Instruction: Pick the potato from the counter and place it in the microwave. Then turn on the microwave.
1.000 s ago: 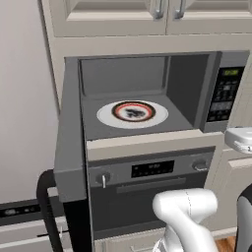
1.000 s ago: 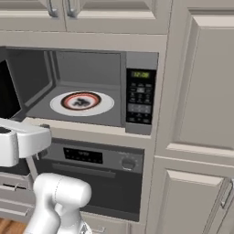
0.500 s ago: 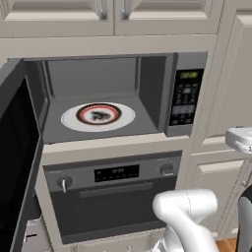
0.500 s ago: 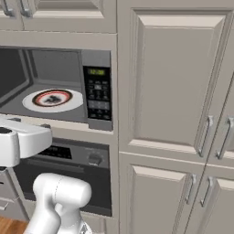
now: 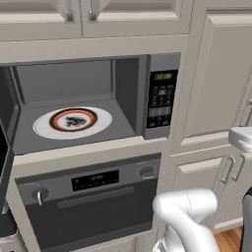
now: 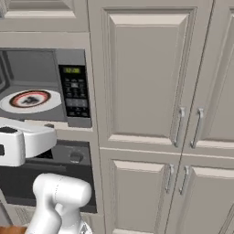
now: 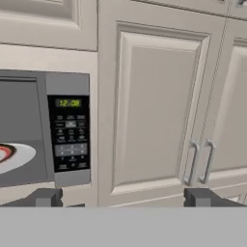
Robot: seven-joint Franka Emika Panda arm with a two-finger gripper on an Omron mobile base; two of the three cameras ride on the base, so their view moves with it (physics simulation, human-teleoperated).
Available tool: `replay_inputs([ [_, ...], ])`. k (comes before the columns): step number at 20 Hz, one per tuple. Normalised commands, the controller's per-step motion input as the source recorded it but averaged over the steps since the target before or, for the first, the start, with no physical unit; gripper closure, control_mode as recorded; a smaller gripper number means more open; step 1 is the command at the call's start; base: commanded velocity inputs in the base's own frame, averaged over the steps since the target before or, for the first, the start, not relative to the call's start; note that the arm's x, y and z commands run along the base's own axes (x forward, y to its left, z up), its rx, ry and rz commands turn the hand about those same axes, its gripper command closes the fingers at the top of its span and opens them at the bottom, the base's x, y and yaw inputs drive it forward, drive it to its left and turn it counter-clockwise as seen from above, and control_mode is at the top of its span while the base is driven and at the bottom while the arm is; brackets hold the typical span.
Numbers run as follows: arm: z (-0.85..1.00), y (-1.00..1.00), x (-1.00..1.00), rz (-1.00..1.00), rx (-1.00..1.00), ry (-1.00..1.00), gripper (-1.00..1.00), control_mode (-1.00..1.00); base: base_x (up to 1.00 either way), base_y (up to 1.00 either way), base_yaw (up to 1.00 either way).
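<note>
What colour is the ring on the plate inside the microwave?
Red with a black edge, on a white plate; clearest in the left base view.

Microwave (image 5: pixel 98 98) open (patterned plate (image 5: pixel 72 122) inside).

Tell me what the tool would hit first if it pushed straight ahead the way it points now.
Most likely the tall cream cabinet door just right of the microwave. The open tool points at that panel, between the microwave's keypad and the door handles. Nothing shows in between, though depth is hard to judge.
</note>
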Motion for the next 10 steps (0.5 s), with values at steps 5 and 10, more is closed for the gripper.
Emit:
replay_inputs([
  [5,0.00,0.00,0.00,0.00,0.00,0.00,-1.00,1.00,0.07,0.00,-0.38],
  [10,0.00,0.00,0.00,0.00,0.00,0.00,-1.00,1.00,0.08,0.00,-0.37],
])
